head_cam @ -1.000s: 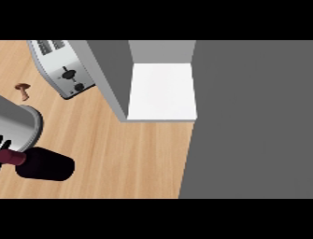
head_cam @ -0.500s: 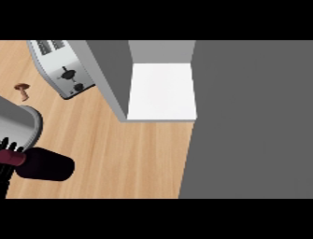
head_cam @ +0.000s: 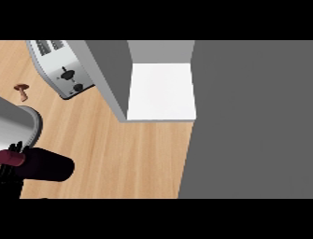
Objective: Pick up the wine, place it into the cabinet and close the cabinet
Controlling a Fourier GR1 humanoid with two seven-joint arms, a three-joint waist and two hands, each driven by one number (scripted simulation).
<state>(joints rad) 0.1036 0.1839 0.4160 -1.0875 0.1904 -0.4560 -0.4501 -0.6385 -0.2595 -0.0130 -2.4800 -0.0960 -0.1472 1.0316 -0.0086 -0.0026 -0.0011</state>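
At the lower left of the frame the hand (head_cam: 7, 179) is still reaching in beside the wine (head_cam: 38, 163), so closing its fingers round it looks next.

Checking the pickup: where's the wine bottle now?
In the head view, the wine bottle is at lower left, beside the left hand, on the wooden counter.

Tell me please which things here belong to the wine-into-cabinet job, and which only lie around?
Belong to the job:
- wine bottle, standing on the counter
- open cabinet
- left hand, at the bottle's neck

Just lying about:
- toaster
- small mushroom
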